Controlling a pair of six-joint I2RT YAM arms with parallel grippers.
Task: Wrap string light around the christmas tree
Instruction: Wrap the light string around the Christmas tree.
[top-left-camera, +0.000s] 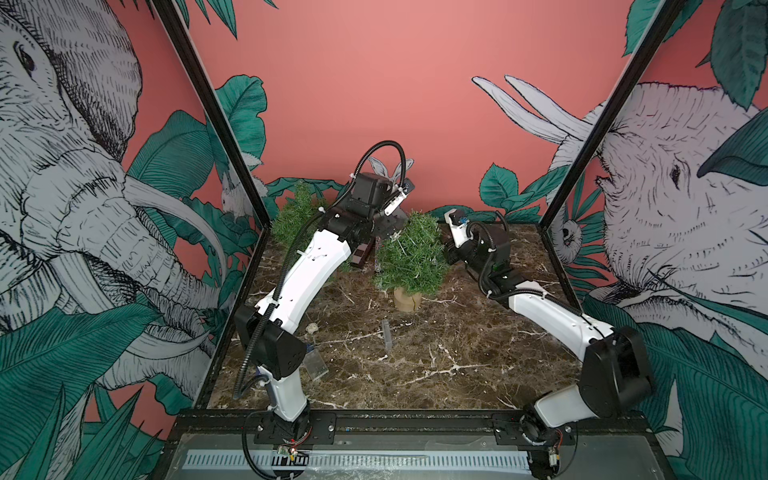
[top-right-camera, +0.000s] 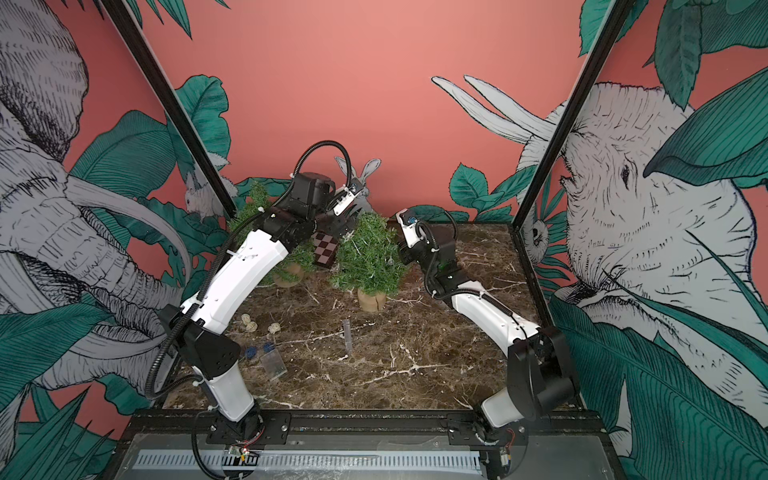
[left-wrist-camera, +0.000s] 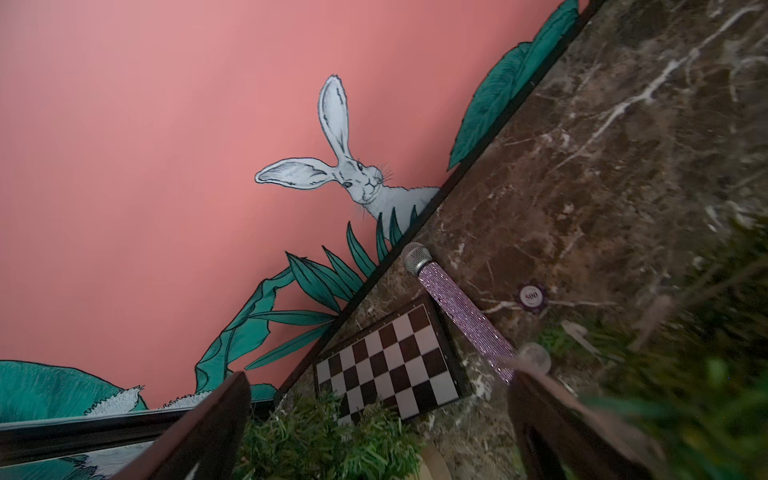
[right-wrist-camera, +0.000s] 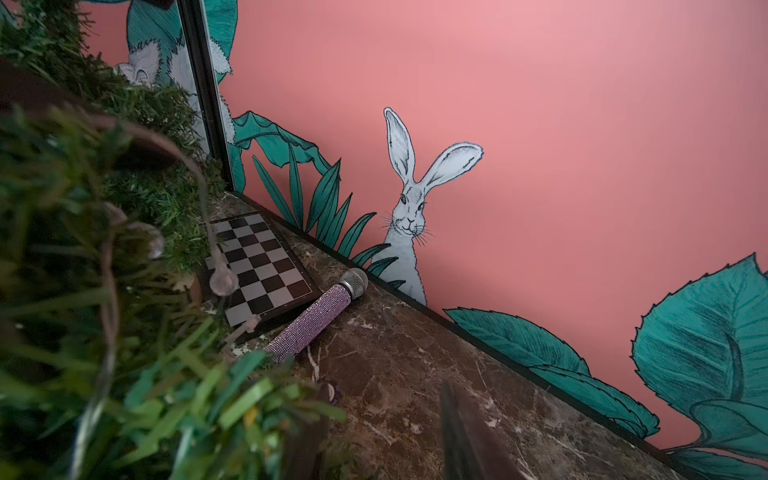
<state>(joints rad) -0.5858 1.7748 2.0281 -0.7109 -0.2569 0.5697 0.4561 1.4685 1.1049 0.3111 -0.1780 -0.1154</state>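
Note:
In both top views the christmas tree (top-left-camera: 411, 253) (top-right-camera: 368, 255) stands mid-table in a tan pot. The string light (right-wrist-camera: 223, 282), a thin wire with clear bulbs, loops over its branches (right-wrist-camera: 83, 232) in the right wrist view. In the left wrist view one bulb (left-wrist-camera: 535, 358) rests at the tip of a finger (left-wrist-camera: 552, 419). My left gripper (left-wrist-camera: 382, 436) (top-left-camera: 387, 226) is open behind the tree's top. Nothing sits between its fingers. My right gripper (right-wrist-camera: 386, 444) (top-left-camera: 446, 247) is at the tree's right side, open over bare marble, with one finger in the foliage.
A second tree (top-left-camera: 297, 216) stands at the back left. Behind the trees lie a chessboard (left-wrist-camera: 390, 365) (right-wrist-camera: 257, 266), a glittery purple microphone (left-wrist-camera: 461, 307) (right-wrist-camera: 316, 320) and a purple chip (left-wrist-camera: 532, 296). Nearer the front are a clear tube (top-left-camera: 387, 334), a clear box (top-left-camera: 313, 363) and wicker balls (top-right-camera: 249, 322).

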